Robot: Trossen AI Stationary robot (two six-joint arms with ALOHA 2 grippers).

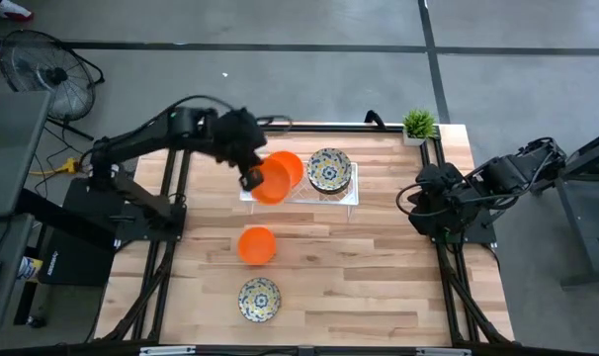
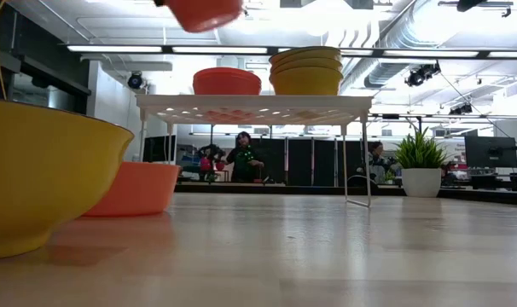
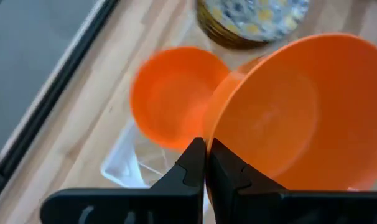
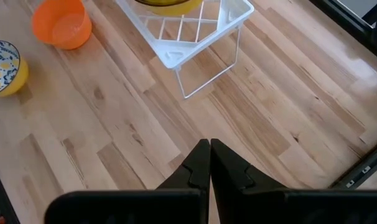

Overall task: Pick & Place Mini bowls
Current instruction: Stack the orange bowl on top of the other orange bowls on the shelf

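Orange bowl (image 1: pixel 270 185) pinched by left fingers (image 3: pixel 205 163) above tray (image 1: pixel 351 194).

Scene is evenly lit by overhead ceiling strip lights (image 2: pixel 199 49), which are blown out in the low view, soft shadows are cast on the table (image 1: pixel 379 257), and motion blur is seen in the left wrist view.

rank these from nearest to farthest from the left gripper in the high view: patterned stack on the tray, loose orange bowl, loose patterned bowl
From the left gripper:
1. Loose orange bowl, mid-table; patterned stack on the tray, to its right: too close to call.
2. Loose patterned bowl, at the near edge.
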